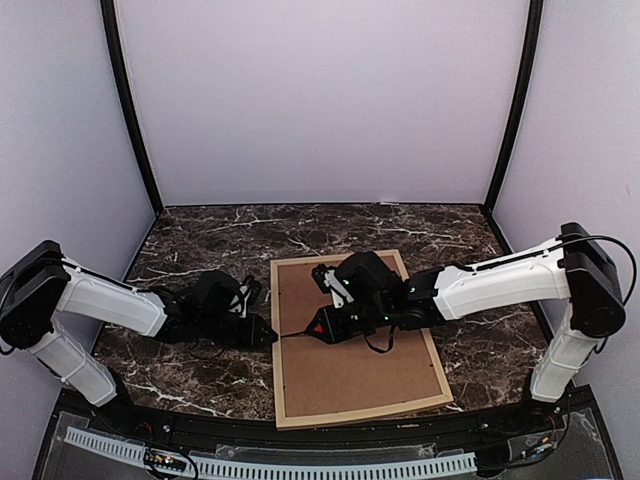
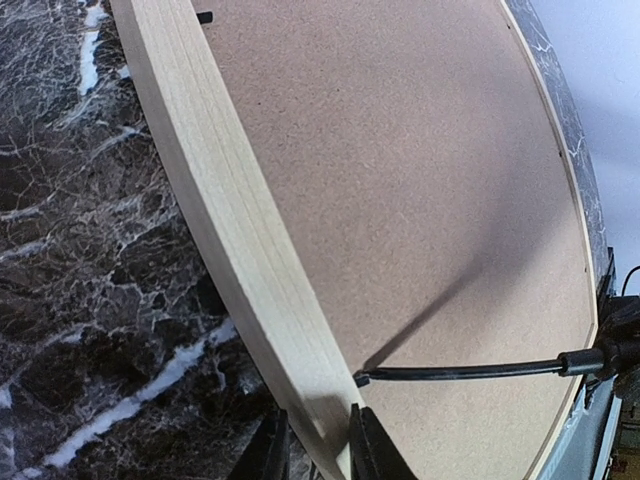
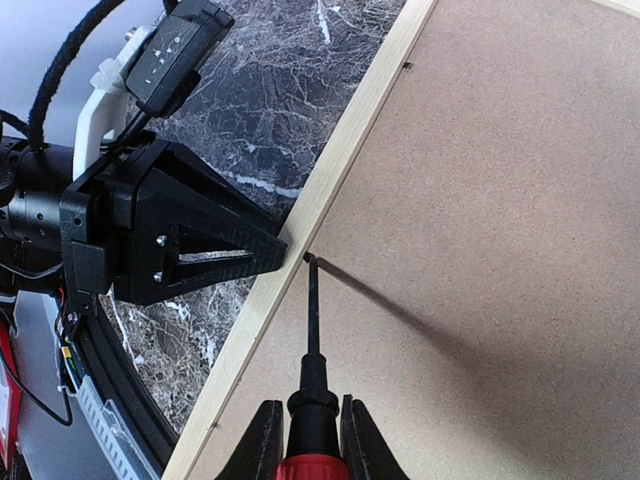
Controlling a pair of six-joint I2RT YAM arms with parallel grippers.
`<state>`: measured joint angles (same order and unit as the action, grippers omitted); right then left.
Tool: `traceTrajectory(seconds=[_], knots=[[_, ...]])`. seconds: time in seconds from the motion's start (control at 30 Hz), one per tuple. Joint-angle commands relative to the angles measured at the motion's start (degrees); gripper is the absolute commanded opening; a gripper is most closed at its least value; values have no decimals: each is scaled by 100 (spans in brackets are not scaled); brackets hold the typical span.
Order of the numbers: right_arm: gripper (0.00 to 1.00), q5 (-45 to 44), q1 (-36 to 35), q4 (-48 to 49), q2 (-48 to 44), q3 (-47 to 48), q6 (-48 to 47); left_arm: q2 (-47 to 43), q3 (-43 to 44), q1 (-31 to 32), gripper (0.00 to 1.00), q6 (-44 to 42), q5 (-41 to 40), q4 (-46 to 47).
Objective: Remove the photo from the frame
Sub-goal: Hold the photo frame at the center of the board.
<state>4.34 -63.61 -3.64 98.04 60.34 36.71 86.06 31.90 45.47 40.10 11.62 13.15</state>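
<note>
Frame (image 1: 360,413) lies face-down on the table (image 1: 200,240), long axis pointing away from the robot, backing board (image 1: 350,385) up (photo unseen beneath), left hand (image 2: 320,455) pinching its left rail while right hand (image 3: 312,440), clamped on a screwdriver (image 3: 311,330), sets the tip at that rail's inner edge.

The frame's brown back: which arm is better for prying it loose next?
Probably the right. The right fingers hold the screwdriver, whose tip sits at the frame's inner edge beside the backing board. The left fingers pinch that wooden edge, so they seem busy steadying it.
</note>
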Motion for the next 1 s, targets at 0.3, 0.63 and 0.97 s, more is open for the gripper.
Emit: traceTrajectory(seconds=[0.3,0.63,0.97], knots=[[0,74,-95,296,113,234,-21,161,97,-47,20,-25,69,46],[0,159,-113,335,169,324,-47,233,87,-47,18,-23,69,63],[0,208,-115,338,207,381,-46,313,86,-47,17,-15,129,74]])
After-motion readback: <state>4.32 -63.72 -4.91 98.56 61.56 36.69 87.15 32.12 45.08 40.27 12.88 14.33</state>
